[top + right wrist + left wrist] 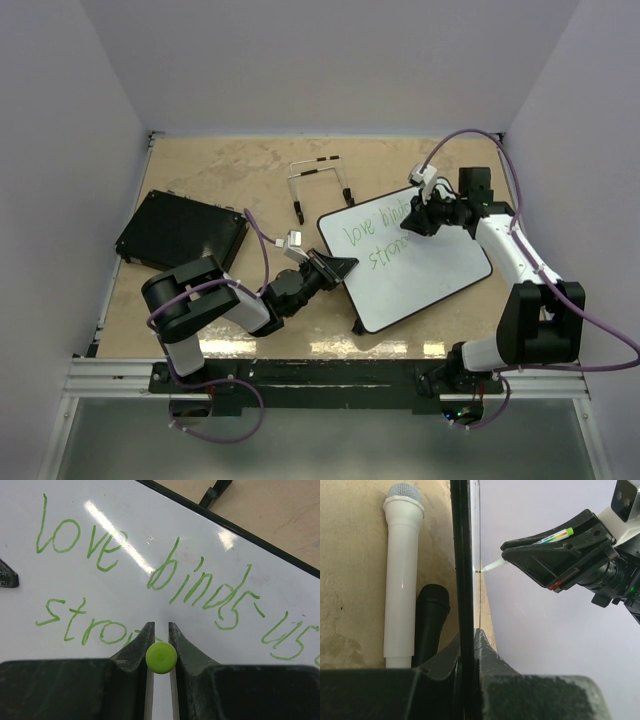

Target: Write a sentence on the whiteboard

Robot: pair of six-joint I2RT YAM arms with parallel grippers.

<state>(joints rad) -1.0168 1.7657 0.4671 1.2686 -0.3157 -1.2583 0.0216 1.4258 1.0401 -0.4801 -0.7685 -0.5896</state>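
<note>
The whiteboard [420, 265] lies tilted on the table, right of centre. The sentence [165, 580] in green reads "love binds us" on the first line and "stro…" on the second; it also shows in the top view [378, 233]. My left gripper [337, 268] is shut on the whiteboard's black left edge [461, 580]. My right gripper [412, 222] is shut on a green marker [161, 657], seen end-on, its tip touching the board [482, 570] at the second line.
A white microphone [401, 575] and a black microphone [431, 625] lie beside the board's edge. A black textured pad [182, 230] lies at the left. A thin metal stand [318, 185] lies behind the board.
</note>
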